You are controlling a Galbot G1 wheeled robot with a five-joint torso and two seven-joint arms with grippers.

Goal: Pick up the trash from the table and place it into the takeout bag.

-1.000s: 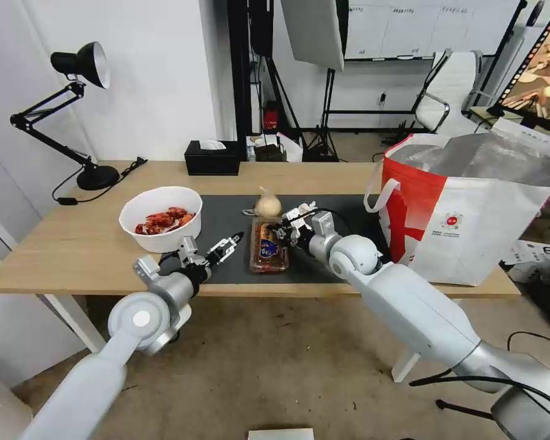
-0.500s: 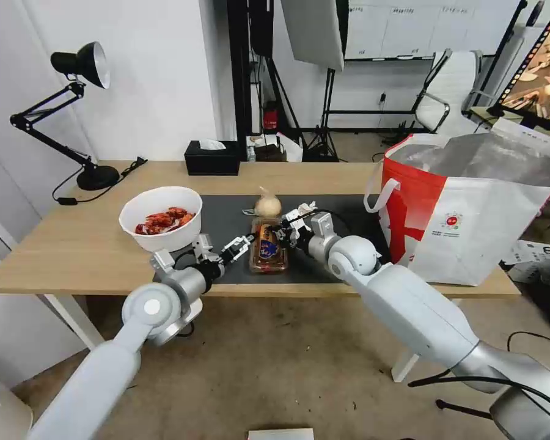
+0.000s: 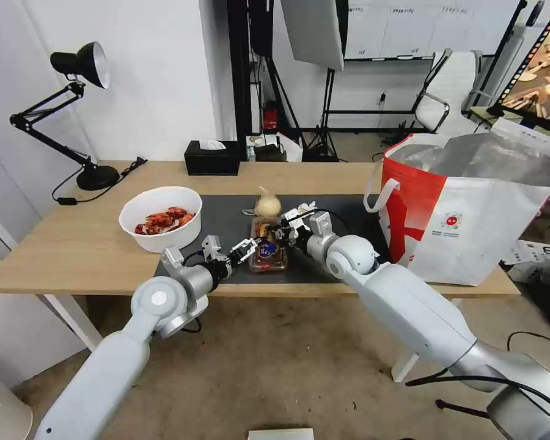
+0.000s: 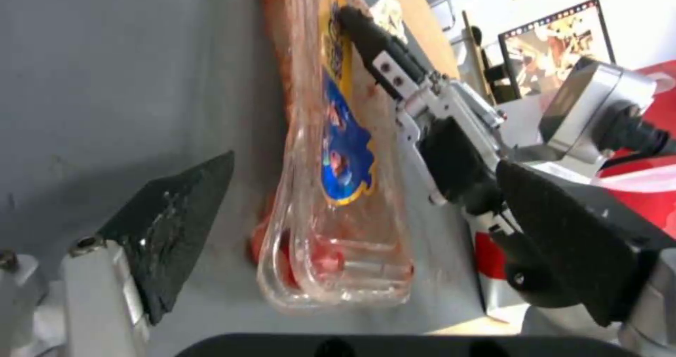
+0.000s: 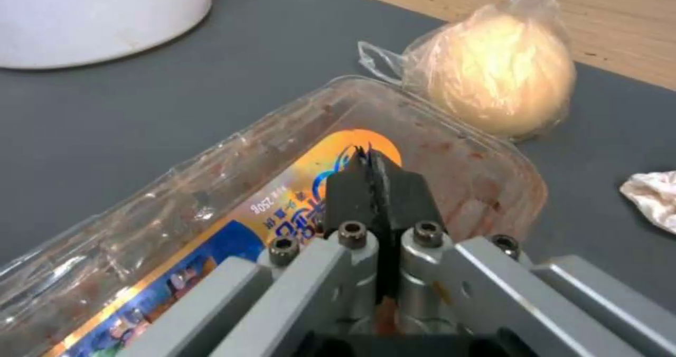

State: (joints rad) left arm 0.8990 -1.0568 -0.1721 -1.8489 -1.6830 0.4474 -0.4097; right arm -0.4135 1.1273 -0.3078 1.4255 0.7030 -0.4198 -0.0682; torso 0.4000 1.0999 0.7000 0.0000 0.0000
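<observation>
Left tool [image 3: 249,249], jaws apart, hovers at the left side of the clear plastic box [image 3: 267,247]; right tool [image 3: 279,231], jaws together, presses its lid.

Mat, left end: the white bowl of red crayfish shells [image 3: 161,218] overhangs the far left corner of the dark grey rectangular mat [image 3: 342,211]; bare mat lies between it and the clear hinged plastic box [image 3: 269,246].
Box, left side: the left gripper [image 3: 249,248] stands spread at the near left corner, one finger [image 4: 169,225] over bare mat.
Box, top: the right gripper [image 3: 277,231], fingers pressed together, rests on the lid.
Box, far end: the knotted beige plastic bag [image 5: 493,77] sits just beside it, the crumpled white tissue [image 5: 651,190] near.
Table, right end: the white-and-red boxy takeout bag [image 3: 470,208] blocks it.
Light-wood table [image 3: 67,244], left end: the black desk lamp and its cord.
</observation>
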